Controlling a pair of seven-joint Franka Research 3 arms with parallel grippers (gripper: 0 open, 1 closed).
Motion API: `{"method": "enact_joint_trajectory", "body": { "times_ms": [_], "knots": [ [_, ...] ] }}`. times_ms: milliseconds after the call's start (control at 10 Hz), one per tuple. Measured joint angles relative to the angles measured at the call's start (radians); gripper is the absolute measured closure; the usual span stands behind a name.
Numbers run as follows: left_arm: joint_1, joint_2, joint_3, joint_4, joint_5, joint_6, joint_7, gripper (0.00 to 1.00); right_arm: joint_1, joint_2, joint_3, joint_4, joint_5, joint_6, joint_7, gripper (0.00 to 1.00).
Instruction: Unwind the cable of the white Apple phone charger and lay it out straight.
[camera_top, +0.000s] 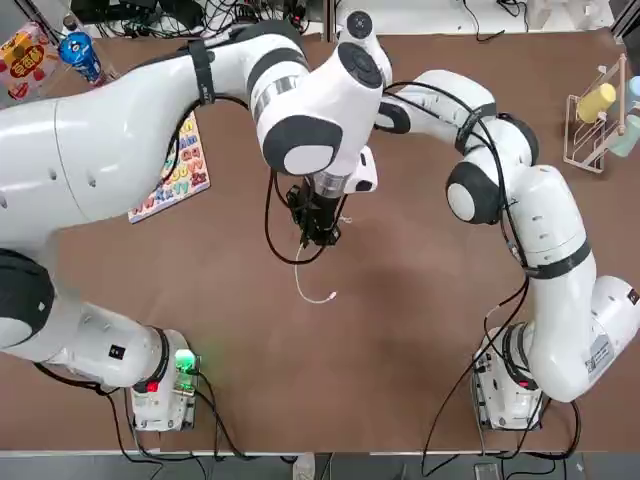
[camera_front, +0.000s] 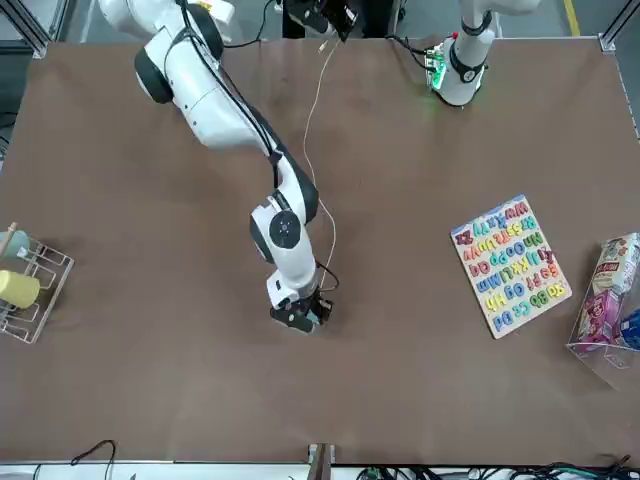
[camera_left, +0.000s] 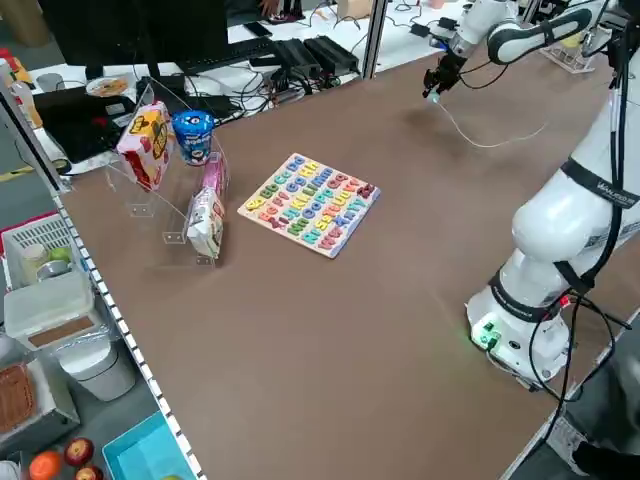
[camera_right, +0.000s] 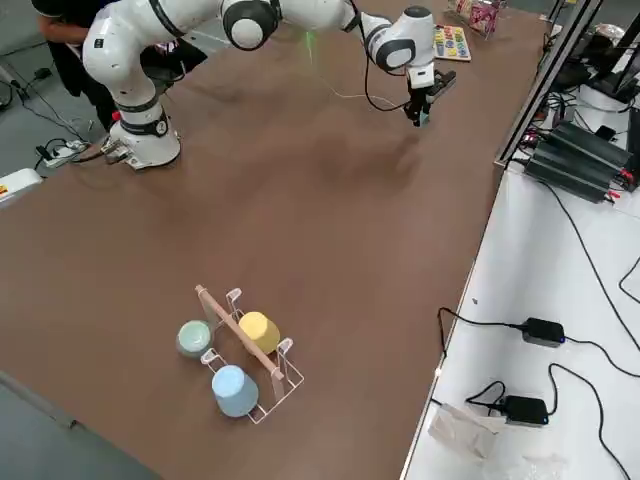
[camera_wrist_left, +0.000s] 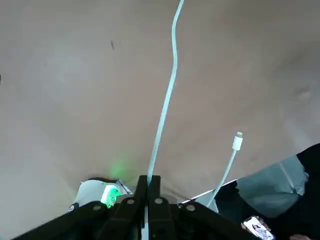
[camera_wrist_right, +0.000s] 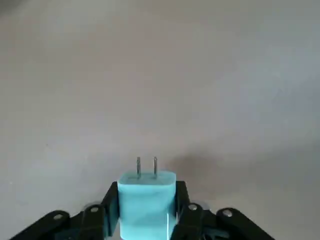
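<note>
Even bright overhead light, soft shadow under charger (camera_wrist_right: 147, 204); wrist views hazy, table (camera_wrist_right: 160, 75) w/o glare.

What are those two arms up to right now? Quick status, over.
Right end effector shut on charger. Left end effector shut on cable, held high. Connector tip dangling free. Nothing in the way.

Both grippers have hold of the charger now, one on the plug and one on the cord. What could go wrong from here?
1. The left gripper pinches the thin cable only at its fingertips; pulling apart could let it slip out.
2. The right gripper clamps the white Apple phone charger; a hard pull might strain the cord's joint.
3. The free connector tip dangles loose and may curl back on the table.
</note>
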Motion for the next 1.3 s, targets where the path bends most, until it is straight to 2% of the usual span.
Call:
{"method": "enact_joint_trajectory", "body": {
  "times_ms": [600, 1300],
  "knots": [
    [0.000, 0.018, 0.007, 0.012, 0.000, 0.021, 0.000, 0.96, -0.021, 0.001, -0.070, -0.003, -0.001, 0.133, -0.145, 0.52],
    [-0.004, 0.071, 0.034, 0.012, 0.004, 0.059, 0.000, 0.96, -0.020, 0.025, -0.083, -0.032, -0.001, 0.171, -0.189, 0.52]
  ]
}}
